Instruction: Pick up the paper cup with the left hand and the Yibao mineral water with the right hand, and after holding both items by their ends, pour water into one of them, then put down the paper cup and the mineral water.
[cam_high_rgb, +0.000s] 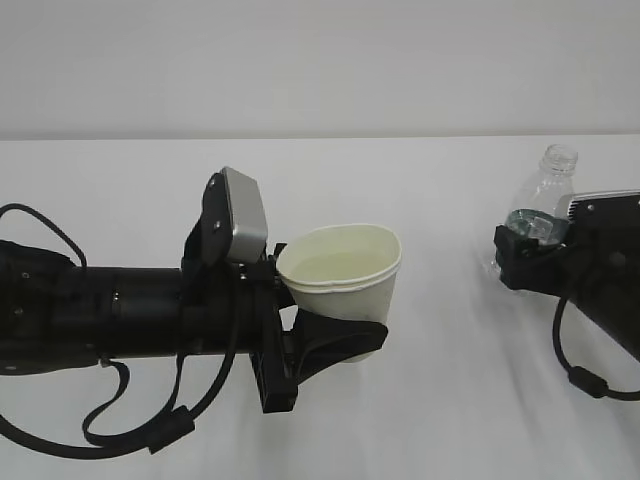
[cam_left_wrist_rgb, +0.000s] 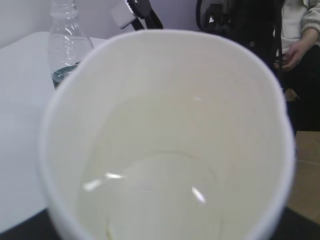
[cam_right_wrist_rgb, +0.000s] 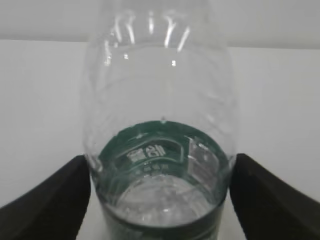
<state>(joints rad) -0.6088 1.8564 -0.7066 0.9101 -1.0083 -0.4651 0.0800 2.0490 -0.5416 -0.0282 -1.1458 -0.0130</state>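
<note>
The white paper cup (cam_high_rgb: 345, 275) stands upright with its mouth open and clear water in its bottom. My left gripper (cam_high_rgb: 345, 340) is shut on its lower part, black fingers wrapped round the base. In the left wrist view the cup (cam_left_wrist_rgb: 165, 150) fills the frame and hides the fingers. The Yibao mineral water (cam_high_rgb: 547, 190) is upright, uncapped and nearly empty at the right. My right gripper (cam_high_rgb: 530, 245) is open around its green label band. In the right wrist view the bottle (cam_right_wrist_rgb: 160, 145) sits between the two black fingers (cam_right_wrist_rgb: 50, 200), touching both.
The white table (cam_high_rgb: 450, 420) runs to a plain white wall. Black cables (cam_high_rgb: 140, 430) hang under the left arm and another (cam_high_rgb: 585, 380) loops below the right arm. In the left wrist view a seated person (cam_left_wrist_rgb: 300, 35) shows beyond the table's far edge.
</note>
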